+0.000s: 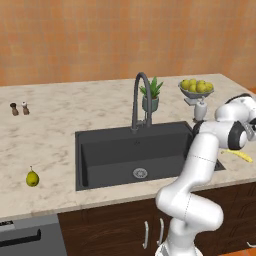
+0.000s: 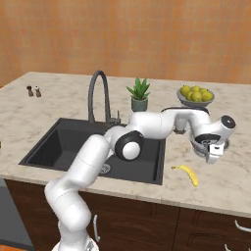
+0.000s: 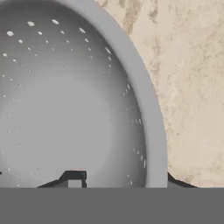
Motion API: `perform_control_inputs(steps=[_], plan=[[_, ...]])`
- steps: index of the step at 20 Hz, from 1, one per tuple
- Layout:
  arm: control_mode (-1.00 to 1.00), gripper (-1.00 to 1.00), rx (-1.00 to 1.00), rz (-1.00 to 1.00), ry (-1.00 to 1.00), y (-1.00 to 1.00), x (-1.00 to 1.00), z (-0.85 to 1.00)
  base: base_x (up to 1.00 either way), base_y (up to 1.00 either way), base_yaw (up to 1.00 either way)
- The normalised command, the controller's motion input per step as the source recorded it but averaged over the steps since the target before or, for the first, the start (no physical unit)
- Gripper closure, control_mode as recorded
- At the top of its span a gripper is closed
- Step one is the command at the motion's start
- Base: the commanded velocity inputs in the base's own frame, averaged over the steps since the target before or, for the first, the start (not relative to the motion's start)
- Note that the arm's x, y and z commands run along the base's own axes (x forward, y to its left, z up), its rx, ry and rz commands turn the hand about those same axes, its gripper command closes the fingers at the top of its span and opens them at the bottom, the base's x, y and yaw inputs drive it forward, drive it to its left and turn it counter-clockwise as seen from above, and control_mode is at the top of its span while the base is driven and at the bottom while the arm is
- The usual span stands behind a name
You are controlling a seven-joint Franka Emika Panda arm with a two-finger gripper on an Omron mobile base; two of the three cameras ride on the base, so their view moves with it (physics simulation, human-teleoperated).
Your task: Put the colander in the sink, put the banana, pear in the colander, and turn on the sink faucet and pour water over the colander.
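Colander: silver-grey perforated metal colander point(image 3: 65, 100) sits on the beige counter point(image 3: 192, 87), right of the dark rectangular sink point(image 1: 107, 152).
Gripper: two-finger gripper point(image 2: 210, 147) straddles the colander rim; grasp cannot be told.
Fruit: yellow banana point(image 2: 187, 173) and yellow-green pear point(image 1: 32, 178) lie on the counter.
Progress: nothing finished yet; dark gooseneck faucet point(image 1: 140, 97) untouched.

Both base views look forward and down from behind, sharing the sink point(image 1: 132, 155) point(image 2: 93, 147). The hand view looks closely into the colander point(image 3: 74, 100).

Domestic kitchen: beige marble-pattern counter point(image 1: 60, 120) with inset dark sink point(image 1: 115, 155), gooseneck faucet point(image 1: 141, 100), fruit bowl point(image 2: 195, 96), shakers point(image 1: 20, 108), dark wood cabinets point(image 2: 196, 225) below.
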Motion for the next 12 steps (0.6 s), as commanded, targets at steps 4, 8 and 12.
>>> perform_control_inputs(steps=[4,8,12], plan=[[-1.0,1.0,-0.2,-0.06,0.0,0.65,0.0,-0.02,0.0,0.0,0.0],[-1.0,1.0,-0.13,-0.1,-0.02,0.44,-0.28,0.07,0.0,0.0,0.0],[-1.0,1.0,-0.02,-0.11,-0.19,0.05,-1.0,0.38,0.0,0.0,0.0]])
